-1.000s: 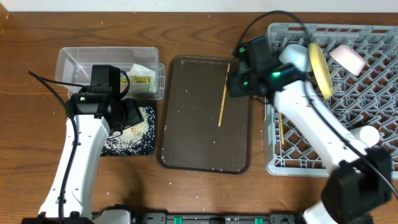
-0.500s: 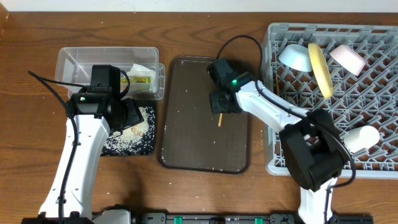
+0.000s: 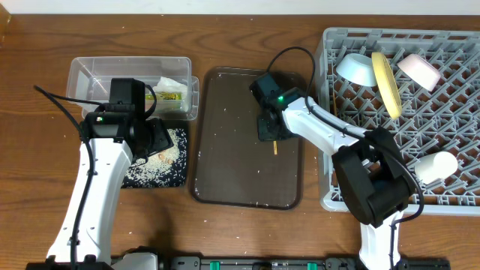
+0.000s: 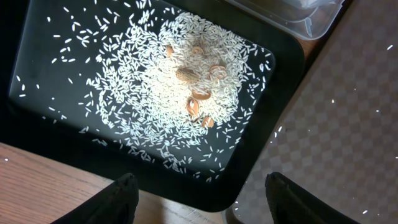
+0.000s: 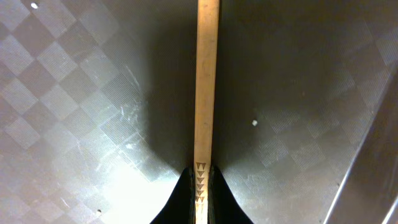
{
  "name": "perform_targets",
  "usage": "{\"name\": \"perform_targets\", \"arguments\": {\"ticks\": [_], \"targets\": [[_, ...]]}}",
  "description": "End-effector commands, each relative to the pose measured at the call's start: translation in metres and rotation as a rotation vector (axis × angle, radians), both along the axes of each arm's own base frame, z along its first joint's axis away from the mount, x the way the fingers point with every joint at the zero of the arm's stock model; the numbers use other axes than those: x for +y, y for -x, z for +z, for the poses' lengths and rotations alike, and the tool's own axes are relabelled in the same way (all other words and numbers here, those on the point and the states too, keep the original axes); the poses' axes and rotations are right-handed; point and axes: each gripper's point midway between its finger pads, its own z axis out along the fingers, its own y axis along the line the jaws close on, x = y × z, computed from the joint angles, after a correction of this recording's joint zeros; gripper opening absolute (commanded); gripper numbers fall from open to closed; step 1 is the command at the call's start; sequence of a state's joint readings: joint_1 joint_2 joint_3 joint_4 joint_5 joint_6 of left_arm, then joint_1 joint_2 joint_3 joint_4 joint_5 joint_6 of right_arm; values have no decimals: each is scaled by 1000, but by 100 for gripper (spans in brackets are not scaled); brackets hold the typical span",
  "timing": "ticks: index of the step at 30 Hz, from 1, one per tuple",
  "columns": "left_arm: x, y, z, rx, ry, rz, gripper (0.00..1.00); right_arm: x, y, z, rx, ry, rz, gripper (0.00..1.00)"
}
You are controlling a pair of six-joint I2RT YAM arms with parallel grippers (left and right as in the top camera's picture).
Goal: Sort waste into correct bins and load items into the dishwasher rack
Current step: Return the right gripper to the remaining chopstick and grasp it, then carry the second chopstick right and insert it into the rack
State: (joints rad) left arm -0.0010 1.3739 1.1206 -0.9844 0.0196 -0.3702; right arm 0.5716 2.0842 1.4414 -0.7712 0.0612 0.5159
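Note:
My right gripper (image 3: 268,129) is down on the brown serving tray (image 3: 240,172), shut on a wooden chopstick (image 5: 206,81) near its patterned end; the fingers (image 5: 181,193) press both sides of it. From overhead only the stick's short end (image 3: 275,147) shows beside the arm. My left gripper (image 4: 200,185) hangs open over the near edge of the black tray (image 4: 292,62), which holds rice and food scraps (image 4: 186,93). The clear tub (image 3: 90,75) holds the snack wrapper (image 3: 171,95) and tissue (image 3: 171,82). The rack (image 3: 397,34) carries a blue bowl (image 3: 356,69), yellow plate (image 3: 386,82), pinkish bowl (image 3: 418,70) and white cup (image 3: 439,165).
Scattered rice grains dot the brown tray's floor. The rack's left wall (image 3: 324,112) stands just right of my right gripper. The tub's corner (image 4: 311,12) sits next to the black tray. Bare wooden table (image 3: 225,37) surrounds everything.
My right arm swung from the rack's edge down onto the brown tray and its jaws closed on the chopstick, which now lies mostly under the arm. The left arm stayed still.

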Motion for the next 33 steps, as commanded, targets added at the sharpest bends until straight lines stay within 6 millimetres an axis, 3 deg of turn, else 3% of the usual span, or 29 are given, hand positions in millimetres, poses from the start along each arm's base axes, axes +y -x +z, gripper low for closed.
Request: {"name": "perform_targets", "arguments": {"ticks": [1,5,8,13,17,20,24,28,33], "targets": [[2,2,1,-3,-2,14,69,-6,7,-9,38,35,-8,1],[2,2,1,-3,-2,15,69,-11,11,-4,51,43,-12,1],[2,2,1,-3,-2,15,69,-11,11,11,35,33,0,1],[2,2,1,-3,-2,15,68,-11,3,57,-60,-22,39,1],[2,2,1,-3,-2,15,69,-23,-5,97,-142,-55,48,1],[2,2,1,-3,-2,15,68,-42,-8,122,-186,-61,46,1],[2,2,1,-3,-2,15,68,-81,-7,137,-184,-29,-29,1],[2,2,1,-3,-2,15,68,-125,-1,136,-122,7,-113,1],[2,2,1,-3,-2,14,68,-157,10,129,-49,36,-128,1]]}}
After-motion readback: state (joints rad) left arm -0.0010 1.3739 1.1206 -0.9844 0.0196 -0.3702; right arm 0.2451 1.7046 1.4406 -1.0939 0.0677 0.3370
